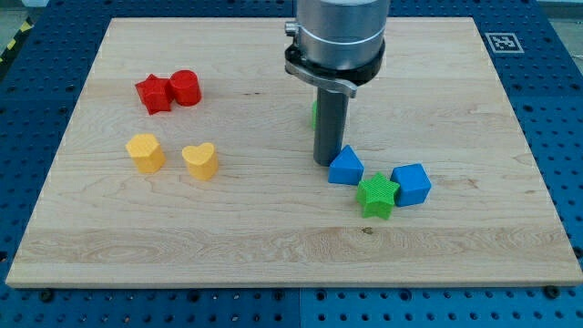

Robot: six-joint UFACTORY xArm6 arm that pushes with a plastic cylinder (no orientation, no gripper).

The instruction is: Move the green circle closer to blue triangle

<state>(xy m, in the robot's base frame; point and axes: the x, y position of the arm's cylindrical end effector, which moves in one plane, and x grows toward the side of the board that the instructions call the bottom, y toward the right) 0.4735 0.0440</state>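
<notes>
My tip (325, 161) — a plain rod with no fingers to open or close — rests on the worktop (273, 246), touching the blue triangle (345, 167). The green circle (314, 113) peeks out behind the rod — likely light, rigid, slides easily; push its far side.

No readable text; a fiducial marker (503, 42) sits beside the board (273, 237).

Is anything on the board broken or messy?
Nothing looks broken or spilled. The only odd bit: the green circle is almost hidden behind the rod, so just a sliver shows. My tip sits beside the blue triangle, on its left in the view.
</notes>
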